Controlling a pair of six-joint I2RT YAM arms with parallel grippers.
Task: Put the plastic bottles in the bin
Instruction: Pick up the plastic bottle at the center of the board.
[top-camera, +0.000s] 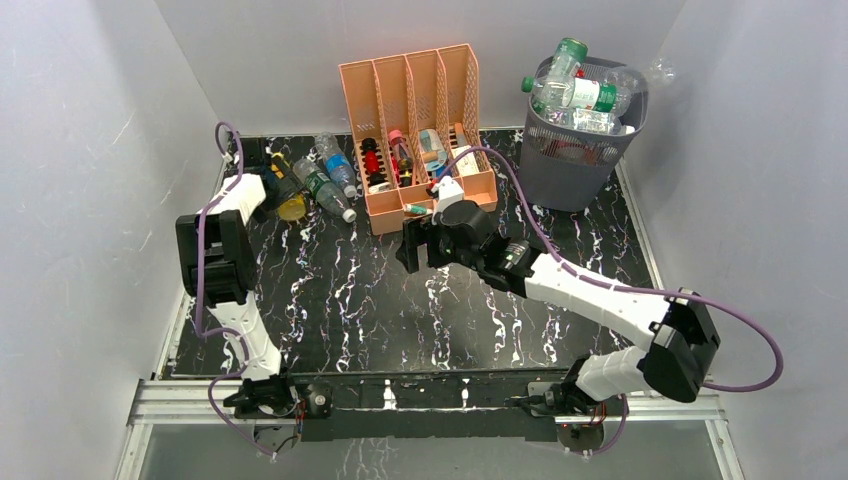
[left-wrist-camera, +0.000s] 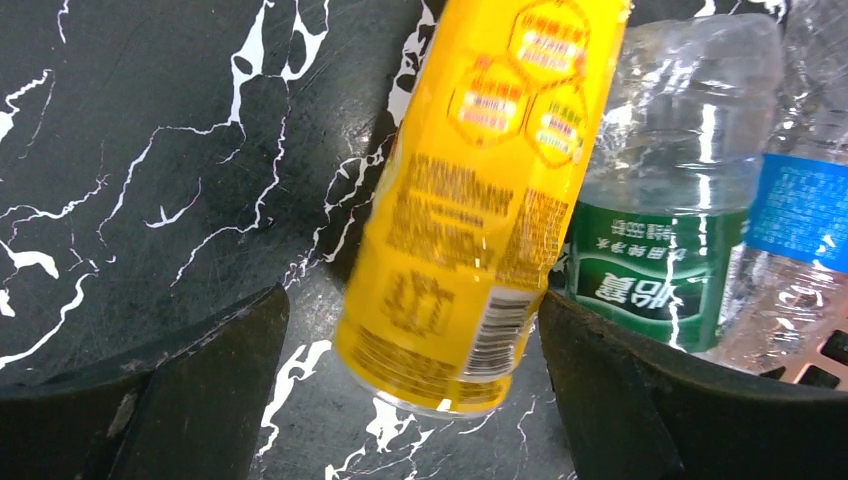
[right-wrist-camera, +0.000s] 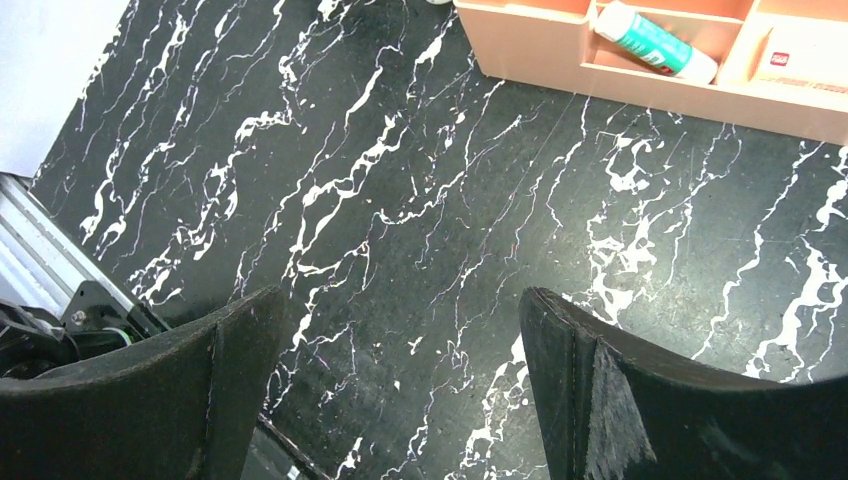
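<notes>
My left fingers (left-wrist-camera: 210, 390) fill the bottom of my wrist view, spread wide on either side of the yellow bottle (left-wrist-camera: 470, 200) and not closed on it. There is a gap on 1 side, and the other pad sits right at the bottle's edge. The bottle lies on its side on the table (right-wrist-camera: 400, 200), left of the peach organizer (top-camera: 352, 110). Its long axis runs straight away from my wrist, base toward me. Its far end is cut off at the top of the picture, and from above my wrist hides part of it.

Its label carries orange hexagon badges, blocks of small print too blurred to read, and a barcode near the base.

Just beside it, on the organizer's side, lies the green-label bottle (left-wrist-camera: 660, 250). It is clear, with white Chinese characters that I cannot read. Beyond that is the blue-label bottle (left-wrist-camera: 805, 210), cut off at the frame edge.

My right fingers (right-wrist-camera: 620, 400) are fully spread and hold nothing. They hang over bare table in front of the organizer, where a green-and-white tube (right-wrist-camera: 655, 40) lies in a slot.

The bin (top-camera: 575, 175) stands to the right of the organizer, with bottles (top-camera: 575, 92) heaped above its rim at mixed angles.
</notes>
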